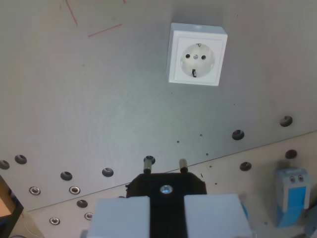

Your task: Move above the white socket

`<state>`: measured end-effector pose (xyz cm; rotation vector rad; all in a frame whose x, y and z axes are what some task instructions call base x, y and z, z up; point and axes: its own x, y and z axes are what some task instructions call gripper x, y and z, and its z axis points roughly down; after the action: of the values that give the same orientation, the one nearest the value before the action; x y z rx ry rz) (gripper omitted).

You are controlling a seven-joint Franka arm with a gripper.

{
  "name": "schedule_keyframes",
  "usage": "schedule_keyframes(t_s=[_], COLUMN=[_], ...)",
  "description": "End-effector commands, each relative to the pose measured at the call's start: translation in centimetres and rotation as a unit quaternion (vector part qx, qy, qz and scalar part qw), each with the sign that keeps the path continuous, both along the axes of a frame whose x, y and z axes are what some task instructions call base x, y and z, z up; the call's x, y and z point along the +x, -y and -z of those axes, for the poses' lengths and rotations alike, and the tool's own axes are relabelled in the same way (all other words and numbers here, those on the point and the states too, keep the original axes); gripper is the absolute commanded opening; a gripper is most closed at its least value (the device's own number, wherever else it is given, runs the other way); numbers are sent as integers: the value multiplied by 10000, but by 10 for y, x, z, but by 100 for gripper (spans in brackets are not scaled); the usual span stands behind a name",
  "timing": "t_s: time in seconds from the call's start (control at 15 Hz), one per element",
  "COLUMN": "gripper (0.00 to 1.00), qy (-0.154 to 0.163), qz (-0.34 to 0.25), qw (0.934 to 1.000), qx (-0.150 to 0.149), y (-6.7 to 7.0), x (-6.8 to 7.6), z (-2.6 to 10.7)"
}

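Socket (197,54): white, square, flat on the grey plate (99,99), upper middle of the wrist view | gripper (167,210): bottom centre, clamped on a black plug (166,186), prongs pointing toward the socket | bearing: socket well ahead, slightly to the wrist view's right

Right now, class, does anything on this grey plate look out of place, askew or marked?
The white socket sits slightly rotated in the wrist view. Thin red scratch-like lines mark the grey plate near the top left. Nothing else stands out.
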<state>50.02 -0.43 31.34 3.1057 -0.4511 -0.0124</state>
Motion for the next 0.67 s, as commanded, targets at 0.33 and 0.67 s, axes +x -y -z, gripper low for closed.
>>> schedule_keyframes(t_s=[0.33,0.67], gripper=[0,0], qy=[349,426], qz=[172,239], qw=[9992,9988], qx=[-23,-35], y=[7,11], x=[-3,-6], z=[23,42])
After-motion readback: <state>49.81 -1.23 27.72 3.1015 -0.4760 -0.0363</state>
